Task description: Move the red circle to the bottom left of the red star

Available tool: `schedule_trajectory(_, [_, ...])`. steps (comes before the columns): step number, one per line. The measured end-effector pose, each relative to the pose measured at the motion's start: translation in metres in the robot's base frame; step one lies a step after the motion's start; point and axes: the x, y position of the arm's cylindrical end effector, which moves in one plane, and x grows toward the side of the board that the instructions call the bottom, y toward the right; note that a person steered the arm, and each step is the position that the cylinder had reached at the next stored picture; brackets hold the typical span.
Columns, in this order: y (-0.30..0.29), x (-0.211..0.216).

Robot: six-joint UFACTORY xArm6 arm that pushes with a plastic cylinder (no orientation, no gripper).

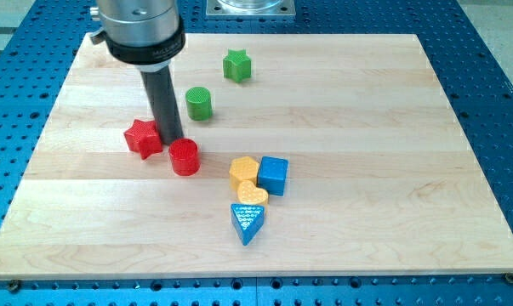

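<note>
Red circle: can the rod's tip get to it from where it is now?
Probably yes. My tip sits right at the red circle's top-left edge, between it and the red star. Nothing stands between tip and circle; whether they already touch, I cannot tell.

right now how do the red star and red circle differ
The red star has points; the red circle is a round cylinder. The star lies to the view's left of my tip; the circle sits just below-right of it. Both are red and stand close to the tip.
</note>
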Motion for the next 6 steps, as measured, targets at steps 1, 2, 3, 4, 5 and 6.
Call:
schedule_trajectory(1, [0.048,0.031])
schedule_trajectory(2, [0.009,0.058])
schedule_trajectory(3, [-0.054,0.058])
schedule_trajectory(4, [-0.02,0.054])
schedule_trajectory(5, [0.046,0.033])
schedule_trajectory(6, [0.0,-0.002])
